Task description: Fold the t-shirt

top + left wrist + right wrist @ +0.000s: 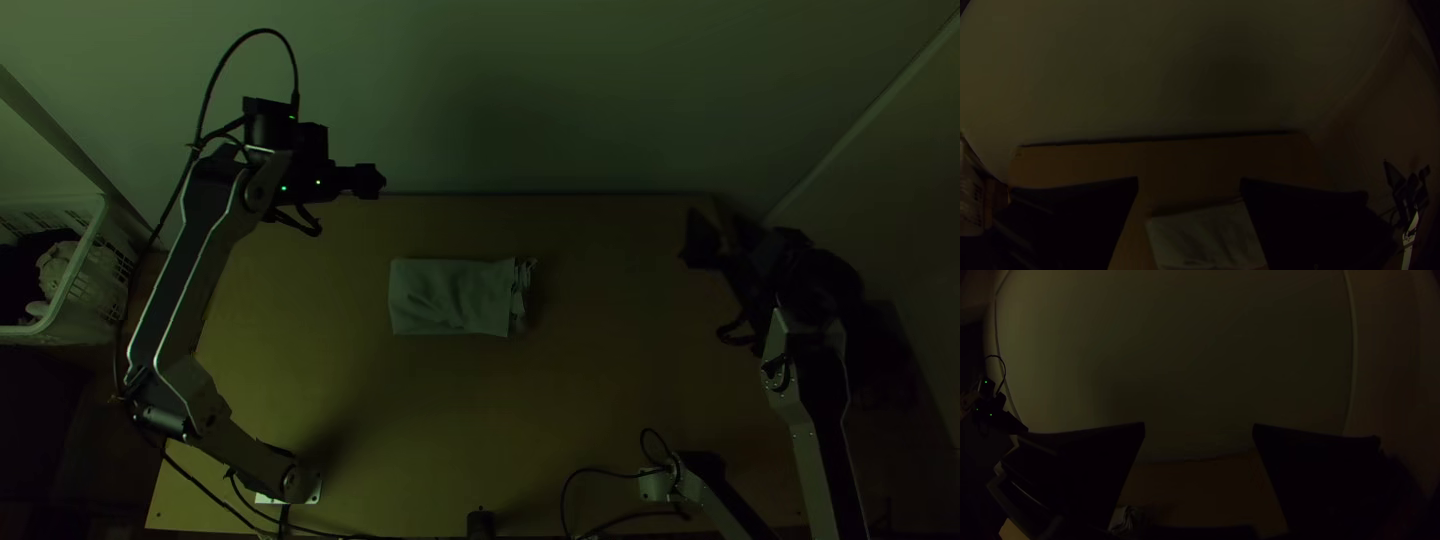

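Top view first: I can see the t-shirt (450, 297) lying near the middle of the worktop (600, 390), folded into a compact, flat rectangle. Its long sides run roughly parallel to the far edge. The layered edges gather in small, uneven folds at the end toward my right arm, while the rest looks fairly smooth, with a few soft creases.

I have the left gripper (371, 181) up by the worktop's far edge, beyond the shirt and apart from it. From its own wrist camera, the left gripper (1189, 181) is open, its two black fingers well apart.

My right gripper (702, 241) is at the far right part of the worktop, well apart from the cloth. Its wrist view shows the right gripper (1199, 426) open too, with a wide gap between the fingers.

Off the worktop's left side, I make out a white basket (80, 328) with pale and dark contents.
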`<state>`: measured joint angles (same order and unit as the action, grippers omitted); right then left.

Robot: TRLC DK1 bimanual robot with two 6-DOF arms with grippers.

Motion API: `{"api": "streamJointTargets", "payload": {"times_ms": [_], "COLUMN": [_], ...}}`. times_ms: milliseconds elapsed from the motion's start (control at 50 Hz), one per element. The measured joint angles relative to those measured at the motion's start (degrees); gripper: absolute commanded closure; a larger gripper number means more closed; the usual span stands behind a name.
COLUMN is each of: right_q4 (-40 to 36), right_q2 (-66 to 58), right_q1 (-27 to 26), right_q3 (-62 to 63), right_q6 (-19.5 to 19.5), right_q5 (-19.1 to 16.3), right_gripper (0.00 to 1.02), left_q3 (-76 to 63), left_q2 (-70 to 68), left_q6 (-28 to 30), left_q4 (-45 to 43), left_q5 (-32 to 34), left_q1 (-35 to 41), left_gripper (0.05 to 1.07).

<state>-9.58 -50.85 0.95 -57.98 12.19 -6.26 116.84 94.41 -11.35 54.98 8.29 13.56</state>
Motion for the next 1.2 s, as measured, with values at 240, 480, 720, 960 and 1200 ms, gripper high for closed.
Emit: {"api": "streamJointTargets", "payload": {"times_ms": [240,480,720,960,1200], "right_q4": [5.25,17.35,19.56,22.67,22.62], "right_q2": [3.48,15.87,23.71,33.33,38.69], "right_q1": [-1.33,-2.25,-3.04,-3.04,-3.45], "right_q3": [-1.22,6.19,13.57,22.34,29.38], "right_q6": [-1.79,-2.4,-2.45,-2.43,-2.43], "right_q5": [0.07,0.22,0.24,0.22,0.24], "right_gripper": [0.03,0.03,0.03,0.03,0.03], "left_q3": [-14.78,-31.26,-49.13,-63.71,-78.23], "left_q2": [-15.19,-29.44,-40.74,-51.21,-59.47], "left_q6": [3.91,4.13,4.13,3.89,3.93], "left_q4": [-9.75,-22.71,-35.5,-45.18,-52.94], "left_q5": [-0.02,0.07,0.28,0.46,0.55], "left_q1": [-10.14,-20.92,-28.41,-31.34,-31.69], "left_gripper": [0.09,0.09,0.09,0.1,0.1]}}
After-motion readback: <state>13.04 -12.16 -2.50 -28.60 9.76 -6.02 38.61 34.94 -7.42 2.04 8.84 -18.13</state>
